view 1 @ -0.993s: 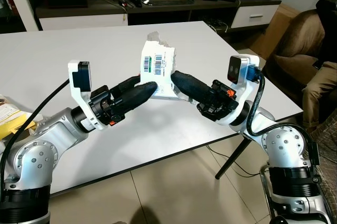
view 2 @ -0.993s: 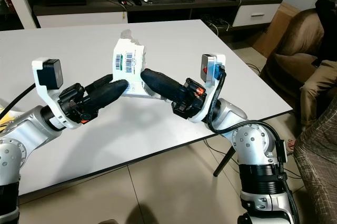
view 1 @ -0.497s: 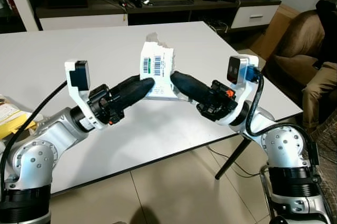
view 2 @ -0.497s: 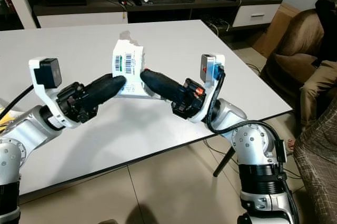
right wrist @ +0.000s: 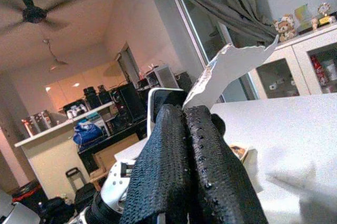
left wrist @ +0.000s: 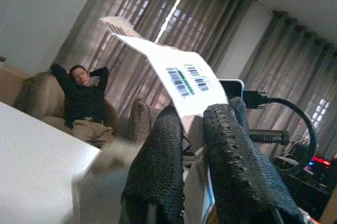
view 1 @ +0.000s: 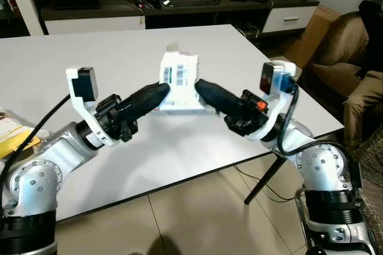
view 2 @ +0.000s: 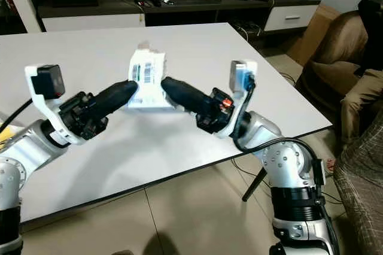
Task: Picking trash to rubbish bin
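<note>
A torn white package (view 1: 178,77) with a barcode label hangs well above the white table (view 1: 90,57), tipped back away from me. My left gripper (view 1: 164,91) is shut on its left edge, and my right gripper (view 1: 200,87) is shut on its right edge. In the left wrist view the black fingers (left wrist: 163,150) pinch the package (left wrist: 181,74) below the barcodes. In the right wrist view the closed fingers (right wrist: 210,145) hold its ragged edge (right wrist: 229,66).
A yellow packet (view 1: 13,132) lies at the table's left edge. A dark TV cabinet (view 1: 179,6) runs along the back. A brown armchair (view 1: 335,45) and a seated person's leg (view 1: 362,96) are right of the table, whose front edge (view 1: 197,174) is near me.
The package has tipped backward and sunk a little between the two grippers. My left arm has drawn slightly to the left; its gripper has closed on the package, and the right gripper stays closed on it.
</note>
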Controlling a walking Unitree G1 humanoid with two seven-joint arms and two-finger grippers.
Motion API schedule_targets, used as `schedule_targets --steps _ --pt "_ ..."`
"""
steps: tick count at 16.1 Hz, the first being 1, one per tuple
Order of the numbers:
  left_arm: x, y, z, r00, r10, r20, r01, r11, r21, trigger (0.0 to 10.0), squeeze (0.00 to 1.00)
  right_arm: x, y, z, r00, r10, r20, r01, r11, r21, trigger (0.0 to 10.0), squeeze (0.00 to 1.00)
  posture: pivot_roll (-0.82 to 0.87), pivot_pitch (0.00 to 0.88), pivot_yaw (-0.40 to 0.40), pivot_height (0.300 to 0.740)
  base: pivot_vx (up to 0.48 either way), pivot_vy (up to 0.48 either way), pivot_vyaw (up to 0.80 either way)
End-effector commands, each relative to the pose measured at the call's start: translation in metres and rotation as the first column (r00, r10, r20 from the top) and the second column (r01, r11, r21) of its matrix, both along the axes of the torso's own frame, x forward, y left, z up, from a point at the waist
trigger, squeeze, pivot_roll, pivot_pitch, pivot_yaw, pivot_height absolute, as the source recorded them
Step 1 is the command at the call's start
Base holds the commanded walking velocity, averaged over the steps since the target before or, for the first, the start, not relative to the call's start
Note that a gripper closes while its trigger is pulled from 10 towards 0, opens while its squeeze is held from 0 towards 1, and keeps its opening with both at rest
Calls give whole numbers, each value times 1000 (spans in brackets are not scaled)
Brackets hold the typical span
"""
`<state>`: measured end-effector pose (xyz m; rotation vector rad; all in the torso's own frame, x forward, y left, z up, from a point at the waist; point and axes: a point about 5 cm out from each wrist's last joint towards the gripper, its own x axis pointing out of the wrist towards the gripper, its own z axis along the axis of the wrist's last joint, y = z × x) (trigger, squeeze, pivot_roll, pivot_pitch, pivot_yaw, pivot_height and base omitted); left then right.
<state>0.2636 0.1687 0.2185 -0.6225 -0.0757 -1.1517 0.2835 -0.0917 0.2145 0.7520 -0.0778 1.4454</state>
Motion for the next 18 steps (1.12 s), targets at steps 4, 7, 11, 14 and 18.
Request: schedule_targets --steps 4,7,11,14,18 --pt "0 -9 3 999 -42 -8 42 999 -5 0 0 1 3 2 1000 17 19 -17 1000 -9 0 0 51 0 -115 740 0 0 0" --pt "-1 -14 0 998 -52 -20 52 999 0 0 0 1 4 3 999 22 23 -22 1000 -10 0 0 49 0 -115 740 0 0 0" --pt "0 -13 3 999 -49 -19 48 998 -29 0 0 1 3 2 999 22 24 -21 1000 -10 0 0 48 0 -115 740 0 0 0" --pt "1 -9 7 1000 -25 -10 24 997 -74 0 0 1 3 1 1000 15 27 -15 1000 -20 2745 0 48 0 -118 740 0 0 0" --pt "1 -6 8 1000 -7 -12 6 997 -78 0 0 3 5 -2 1000 -9 20 10 999 -52 10000 1000 52 0 -116 740 0 0 0"
